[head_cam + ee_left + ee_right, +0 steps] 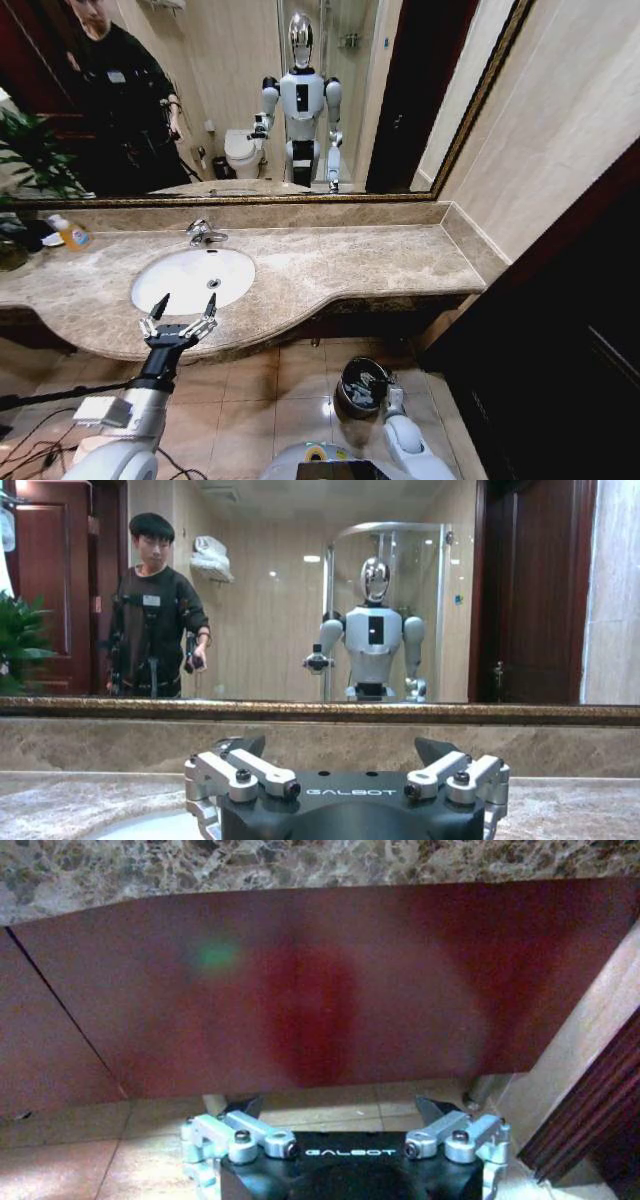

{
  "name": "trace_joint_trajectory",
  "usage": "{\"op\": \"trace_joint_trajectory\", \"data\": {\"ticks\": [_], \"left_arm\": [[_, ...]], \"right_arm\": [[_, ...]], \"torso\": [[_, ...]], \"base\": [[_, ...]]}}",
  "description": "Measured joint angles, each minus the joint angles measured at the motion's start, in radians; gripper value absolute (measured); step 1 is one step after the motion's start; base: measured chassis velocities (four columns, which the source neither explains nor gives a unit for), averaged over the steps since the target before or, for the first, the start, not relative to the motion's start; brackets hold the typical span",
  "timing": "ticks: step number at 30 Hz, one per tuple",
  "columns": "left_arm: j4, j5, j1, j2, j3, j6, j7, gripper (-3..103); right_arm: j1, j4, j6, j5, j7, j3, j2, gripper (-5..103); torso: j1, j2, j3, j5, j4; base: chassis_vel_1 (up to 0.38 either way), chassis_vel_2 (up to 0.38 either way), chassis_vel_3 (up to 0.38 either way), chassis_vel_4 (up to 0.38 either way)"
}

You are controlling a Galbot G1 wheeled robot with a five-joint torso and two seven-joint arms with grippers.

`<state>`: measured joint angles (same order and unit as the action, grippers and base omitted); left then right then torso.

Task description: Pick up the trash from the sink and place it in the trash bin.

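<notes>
Closest in, the right arm hangs low by the robot's base, its right gripper [340,1110] pointed at the dark red cabinet front [300,990] under the counter. Fingers are spread wide with nothing between them, and tiled floor [80,1155] shows under it. Just beside that arm on the floor is the trash bin [362,385], dark shiny metal, standing upright on the tiles in front of the cabinet. There's open floor to its left, while a dark wall or door panel [560,330] crowds the right side.

Next up, the left gripper [181,313] hovers at the front edge of the countertop [350,265], right at the near rim of the sink [172,292]. Its fingers are splayed apart and empty. From the left wrist camera you can see the fingers [240,769] level with the marble, a sliver of white basin just below them.

The sink bowl looks white and bare from the head view; I can't make out any trash in it. The drain is a small dark spot in the bowl, and the faucet [203,234] sits at the back rim. The counter to the right of the sink is a wide bare stretch running to the corner wall.

Far left on the counter there's an orange-yellow bottle [72,235] and a plant [35,150], well apart from the gripper. Behind it all is the mirror [230,90].
</notes>
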<state>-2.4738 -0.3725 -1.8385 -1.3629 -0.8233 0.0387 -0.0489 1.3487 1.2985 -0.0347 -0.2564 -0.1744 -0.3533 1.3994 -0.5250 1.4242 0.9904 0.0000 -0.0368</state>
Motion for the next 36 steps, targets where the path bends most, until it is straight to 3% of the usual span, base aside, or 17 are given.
{"op": "trace_joint_trajectory", "data": {"ticks": [16, 21, 27, 36], "left_arm": [[0.0, 0.0, 0.0, 0.0, 0.0, 0.0, 0.0, 100], [0.0, 0.0, 0.0, 0.0, 0.0, 0.0, 0.0, 100], [0.0, 0.0, 0.0, 0.0, 0.0, 0.0, 0.0, 100], [0.0, 0.0, 0.0, 0.0, 0.0, 0.0, 0.0, 100]], "right_arm": [[0.018, 0.049, 0.009, -0.001, -0.01, -0.003, -0.014, 100], [0.064, 0.176, 0.033, -0.018, -0.016, -0.013, -0.031, 100], [0.084, 0.286, 0.011, -0.006, -0.095, -0.017, -0.051, 100], [0.122, 0.601, 0.136, -0.034, -0.122, -0.027, -0.077, 100]], "torso": [[0.0, 0.0, 0.0, 0.0001, 0.0], [0.0, 0.0, 0.0, 0.0, 0.0], [0.0, 0.0, 0.0, 0.0002, 0.0], [0.0, 0.0, 0.0, 0.0, 0.0]], "base": [[0.0, 0.0, 0.0, 0.0], [0.0, 0.0, 0.0, 0.0], [0.0, 0.0, 0.0, 0.0], [0.0, 0.0, 0.0, 0.0]]}}
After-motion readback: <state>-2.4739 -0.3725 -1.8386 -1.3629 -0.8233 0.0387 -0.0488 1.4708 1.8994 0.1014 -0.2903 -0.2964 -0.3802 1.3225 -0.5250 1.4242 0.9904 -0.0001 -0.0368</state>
